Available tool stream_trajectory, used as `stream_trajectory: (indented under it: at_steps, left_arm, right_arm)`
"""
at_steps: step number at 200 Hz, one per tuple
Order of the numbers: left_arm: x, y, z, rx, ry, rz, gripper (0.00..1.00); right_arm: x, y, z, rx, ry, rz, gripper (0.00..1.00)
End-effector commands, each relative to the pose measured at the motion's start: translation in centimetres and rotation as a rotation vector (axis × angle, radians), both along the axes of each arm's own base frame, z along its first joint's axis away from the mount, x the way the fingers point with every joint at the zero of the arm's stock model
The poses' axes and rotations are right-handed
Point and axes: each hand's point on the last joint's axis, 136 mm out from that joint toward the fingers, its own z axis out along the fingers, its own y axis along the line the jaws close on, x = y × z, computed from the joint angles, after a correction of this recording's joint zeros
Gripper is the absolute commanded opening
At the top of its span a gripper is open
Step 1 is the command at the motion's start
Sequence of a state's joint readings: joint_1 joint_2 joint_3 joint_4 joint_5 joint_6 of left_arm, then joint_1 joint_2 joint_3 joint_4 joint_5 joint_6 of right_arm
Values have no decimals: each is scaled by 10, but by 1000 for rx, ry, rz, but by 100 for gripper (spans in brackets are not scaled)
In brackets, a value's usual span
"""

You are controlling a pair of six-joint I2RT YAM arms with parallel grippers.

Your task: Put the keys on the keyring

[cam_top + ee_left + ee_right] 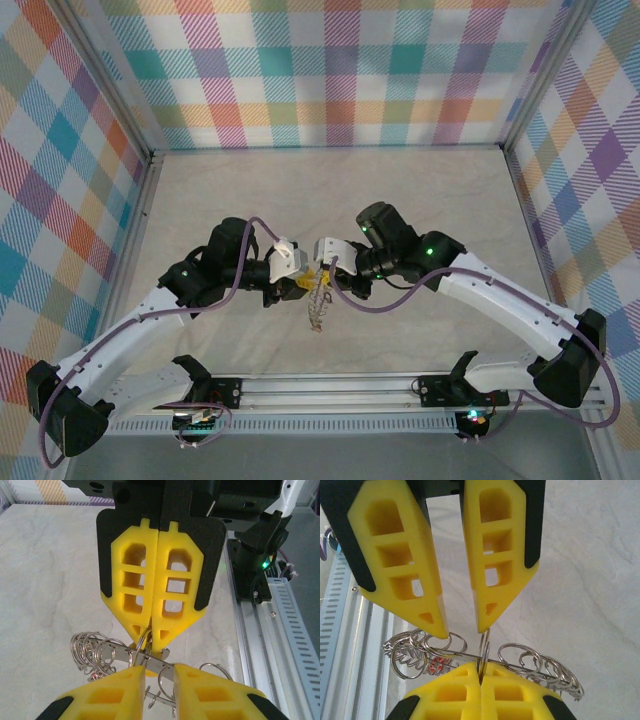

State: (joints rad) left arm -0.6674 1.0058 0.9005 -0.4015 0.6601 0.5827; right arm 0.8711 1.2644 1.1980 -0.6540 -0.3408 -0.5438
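- table (330,190): pale marbled top, well below both sets of fingers. The work is done lifted off it, likely so the hanging pieces swing free.
- left gripper (461,629) and right gripper (151,640): tip to tip, facing each other. My reading is that one steadies while the other threads.
- left fingers (422,555): a narrow gap between them, tips set just over the wire. I cannot tell whether the pads press on anything.
- right fingers (172,625): pressed flat together, pinching one small ring at their tips.
- keyring (318,308): held in the air between the two sets of fingertips. Its wire runs crosswise just past the right tips and its fringe hangs below them.
- split rings (520,657): bunched along the wire on either side of the right fingers, which leaves a bare stretch at the pinch to work in.
- pinched ring (483,647): upright and edge-on, rising from the right tips toward one left tip. It is probably the piece being worked on.
- keys: I can't make out whether any hang among the fringe.
- red tag (436,664): among the rings toward one end of the keyring.
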Motion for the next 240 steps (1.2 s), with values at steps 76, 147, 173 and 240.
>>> stream_trajectory:
  at_steps: [76,147,173,240]
  left_arm:
    - [3,-3,18,-38,-64,2,27]
    - [0,0,21,-53,-45,17,29]
    - [-7,-2,16,-46,-14,-22,28]
    - [-12,-9,4,-4,53,-95,28]
  right_arm:
    - [-14,8,6,46,-15,91,0]
    - [-19,2,-2,51,-50,116,0]
    - [-17,4,2,78,-69,105,0]
    - [-20,11,15,145,-98,147,0]
